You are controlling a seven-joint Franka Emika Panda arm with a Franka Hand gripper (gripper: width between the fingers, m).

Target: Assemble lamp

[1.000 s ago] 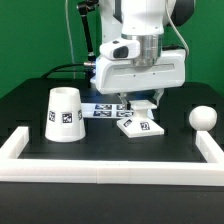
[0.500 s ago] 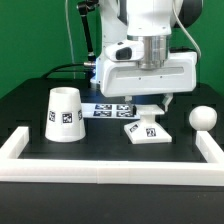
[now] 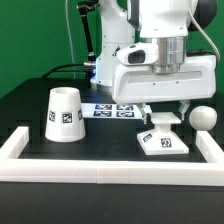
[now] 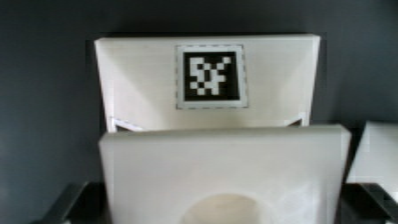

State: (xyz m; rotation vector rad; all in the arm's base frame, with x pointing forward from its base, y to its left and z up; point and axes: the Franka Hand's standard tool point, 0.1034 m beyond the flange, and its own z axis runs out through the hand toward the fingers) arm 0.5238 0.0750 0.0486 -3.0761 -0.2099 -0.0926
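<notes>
The flat square lamp base (image 3: 163,142) sits low over the black table at the exterior view's right, just inside the front rail. My gripper (image 3: 165,119) is shut on the base's raised part. In the wrist view the base (image 4: 210,100) fills the picture with its tag up, and its round socket lies between the dark fingers (image 4: 64,200) of my gripper (image 4: 217,205). The small round bulb (image 3: 203,117) rests on the table just right of the base. The cone shade (image 3: 65,113) stands wide end down at the left.
The marker board (image 3: 112,110) lies flat behind the base, partly under the arm. A long white border rail (image 3: 100,165) runs along the front and turns back at both ends, close to the base and bulb.
My gripper has moved toward the exterior view's right and the front rail, and the base has travelled with it, away from the marker board and closer to the bulb.
</notes>
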